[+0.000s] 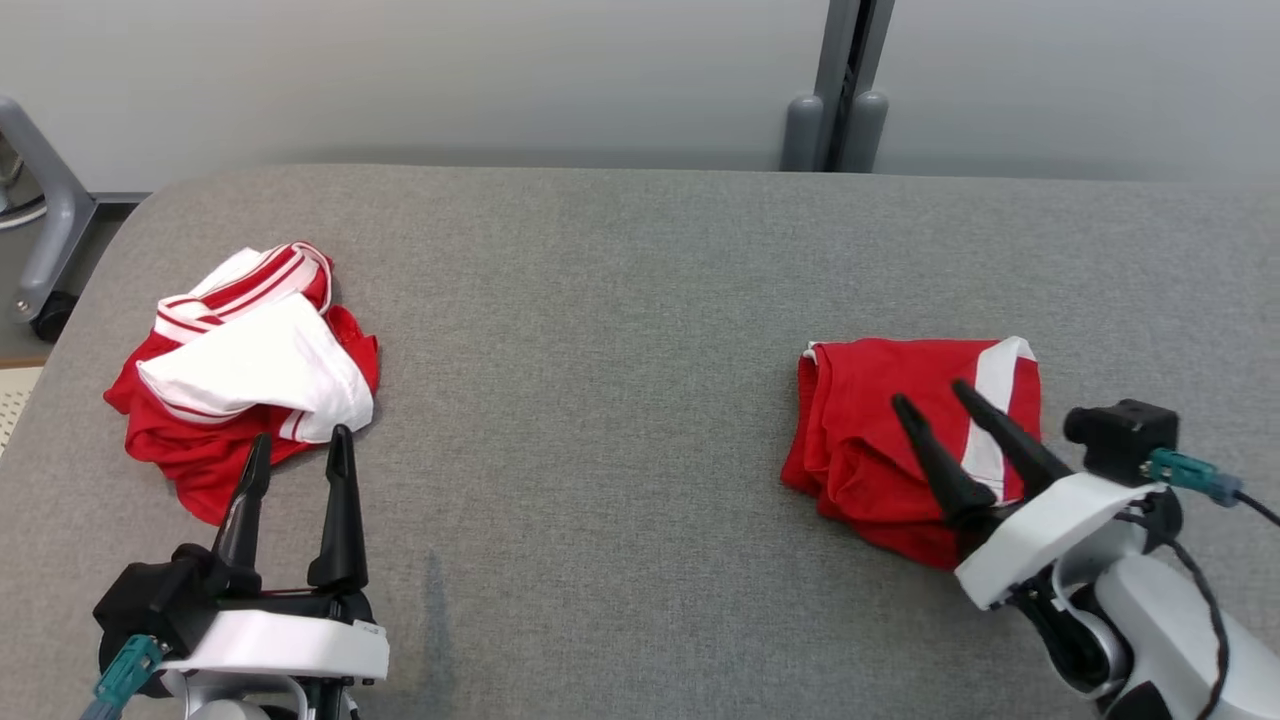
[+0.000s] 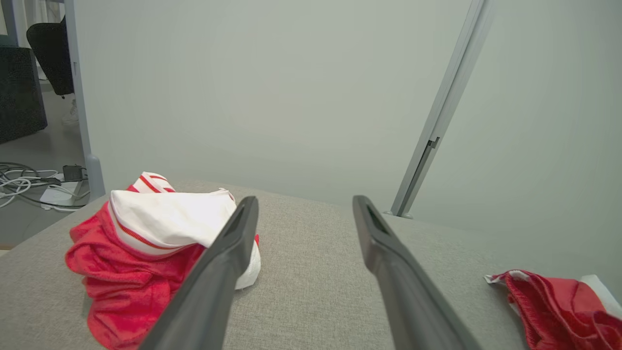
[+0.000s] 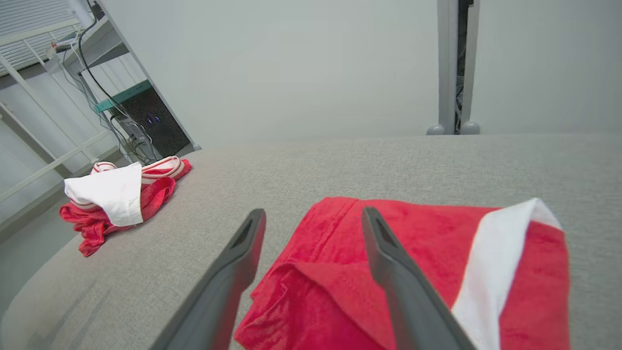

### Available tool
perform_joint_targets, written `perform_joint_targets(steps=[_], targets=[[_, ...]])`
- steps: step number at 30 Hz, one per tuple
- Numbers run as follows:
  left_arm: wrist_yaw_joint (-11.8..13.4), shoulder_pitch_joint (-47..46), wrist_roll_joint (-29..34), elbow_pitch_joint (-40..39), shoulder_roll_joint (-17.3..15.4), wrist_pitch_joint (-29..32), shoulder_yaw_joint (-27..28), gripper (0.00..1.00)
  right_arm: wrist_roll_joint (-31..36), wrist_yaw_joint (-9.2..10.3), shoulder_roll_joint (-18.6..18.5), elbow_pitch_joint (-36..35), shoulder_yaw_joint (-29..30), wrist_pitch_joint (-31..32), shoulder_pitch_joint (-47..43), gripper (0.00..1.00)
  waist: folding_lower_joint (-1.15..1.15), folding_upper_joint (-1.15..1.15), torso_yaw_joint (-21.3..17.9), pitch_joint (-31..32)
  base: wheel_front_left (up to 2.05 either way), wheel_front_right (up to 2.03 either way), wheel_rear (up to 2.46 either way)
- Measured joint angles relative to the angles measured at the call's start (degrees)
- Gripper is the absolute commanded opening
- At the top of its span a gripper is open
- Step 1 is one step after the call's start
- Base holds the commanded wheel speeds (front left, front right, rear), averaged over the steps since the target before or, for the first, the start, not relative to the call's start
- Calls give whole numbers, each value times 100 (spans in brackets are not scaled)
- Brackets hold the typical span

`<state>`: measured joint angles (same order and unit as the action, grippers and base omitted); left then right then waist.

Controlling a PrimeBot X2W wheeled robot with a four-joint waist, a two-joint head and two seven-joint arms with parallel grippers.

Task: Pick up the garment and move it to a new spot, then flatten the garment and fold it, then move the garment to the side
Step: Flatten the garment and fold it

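A red garment with a white stripe (image 1: 870, 420) lies folded on the right side of the grey padded table (image 1: 620, 330). My right gripper (image 1: 931, 394) hovers just over its near right part, open, with nothing between its fingers. The right wrist view has the folded cloth (image 3: 437, 243) under and beyond the spread gripper (image 3: 313, 211). A second red and white garment (image 1: 250, 370) lies crumpled at the table's left. My left gripper (image 1: 301, 436) is open at its near edge, tips over the cloth's fringe. In the left wrist view the crumpled heap (image 2: 160, 223) sits left of the gripper (image 2: 305, 199).
A grey post (image 1: 845, 90) stands behind the table's far edge against a pale wall. A grey frame leg with a caster (image 1: 50, 220) stands off the table's left corner. Cables (image 2: 24, 184) lie on the floor there. Bare grey padding spans between the garments.
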<state>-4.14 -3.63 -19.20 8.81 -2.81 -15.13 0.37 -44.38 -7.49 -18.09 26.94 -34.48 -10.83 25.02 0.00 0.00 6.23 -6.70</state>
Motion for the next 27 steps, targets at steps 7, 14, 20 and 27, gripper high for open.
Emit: perform_joint_targets(steps=[7,14,20,27], targets=[[-34,60,66,-2,-1,0,152,100,24,0,-238,-189,958,-277,-380,100,0,0,-226,143,0,0,0],[-52,216,186,-200,1,-1,129,100,252,0,-225,43,1978,-377,-940,68,0,0,-358,145,0,0,0],[-57,214,411,-213,0,0,57,100,470,0,-105,432,2096,-386,-1036,0,0,0,-334,98,0,0,0],[-86,196,521,-129,1,0,40,100,600,0,69,1059,1928,-391,-755,0,0,0,-206,51,0,0,0]])
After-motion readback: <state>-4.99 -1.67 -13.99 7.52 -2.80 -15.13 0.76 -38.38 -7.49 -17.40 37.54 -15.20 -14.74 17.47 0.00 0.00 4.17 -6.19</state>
